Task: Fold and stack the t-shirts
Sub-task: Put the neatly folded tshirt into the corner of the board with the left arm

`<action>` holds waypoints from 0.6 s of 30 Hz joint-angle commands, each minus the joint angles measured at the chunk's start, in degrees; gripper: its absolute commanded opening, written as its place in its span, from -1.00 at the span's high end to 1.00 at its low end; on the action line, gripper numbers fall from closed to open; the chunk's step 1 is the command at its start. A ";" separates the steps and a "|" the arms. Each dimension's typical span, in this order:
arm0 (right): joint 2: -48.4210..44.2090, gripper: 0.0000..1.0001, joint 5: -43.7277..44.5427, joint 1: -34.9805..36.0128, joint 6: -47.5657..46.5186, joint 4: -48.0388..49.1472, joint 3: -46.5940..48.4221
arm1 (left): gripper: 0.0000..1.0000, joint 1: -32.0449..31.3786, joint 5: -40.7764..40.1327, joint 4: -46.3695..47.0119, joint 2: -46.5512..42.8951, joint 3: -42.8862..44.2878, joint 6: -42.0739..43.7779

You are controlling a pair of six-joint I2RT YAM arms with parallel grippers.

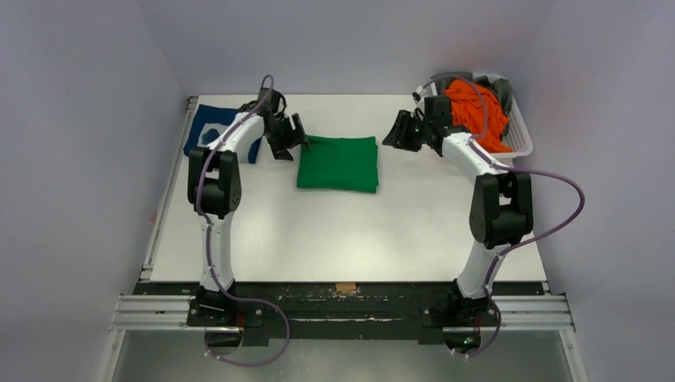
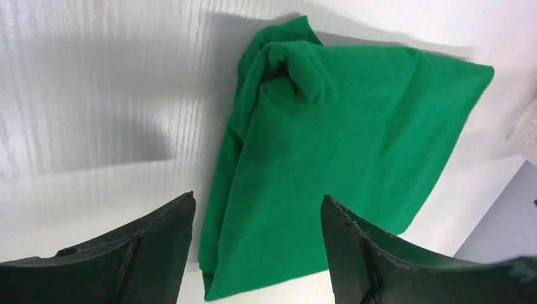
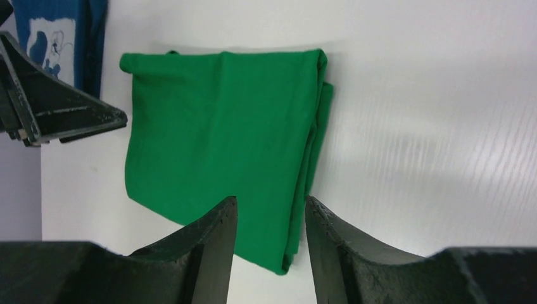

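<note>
The bright green t-shirt (image 1: 338, 163) lies folded into a rectangle at the far middle of the table; it also shows in the left wrist view (image 2: 342, 139) and the right wrist view (image 3: 221, 139). My left gripper (image 1: 288, 141) is open and empty just off its left edge, jaws wide apart (image 2: 258, 202). My right gripper (image 1: 398, 131) is open and empty just off its far right corner (image 3: 271, 201). The navy blue t-shirt with white print (image 1: 208, 131) lies folded at the far left (image 3: 60, 31). The orange t-shirt (image 1: 477, 111) and grey t-shirt (image 1: 499, 89) lie crumpled in a basket.
A white basket (image 1: 524, 135) stands at the far right corner of the table, beside the right arm. The table (image 1: 334, 239) ends at a black rail along the near edge. Grey walls close in the left, right and back.
</note>
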 commanded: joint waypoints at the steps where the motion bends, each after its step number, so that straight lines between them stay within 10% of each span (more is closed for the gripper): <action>1: -4.52 0.13 0.26 -0.08 -2.55 0.71 -4.11 | -0.37 -1.08 0.24 2.16 3.35 1.78 -1.46; 10: -9.96 0.10 0.86 -0.07 -2.74 1.37 -7.95 | -0.09 -4.37 2.43 3.63 8.48 4.29 -6.35; 16: -10.15 0.10 2.42 -0.09 -3.04 1.17 -8.98 | 1.00 -7.41 -2.71 1.72 9.88 7.70 -9.66; 18: -10.60 0.10 2.75 -0.07 -3.42 1.14 -9.41 | 1.00 -8.22 -5.22 -0.27 10.71 9.82 -9.16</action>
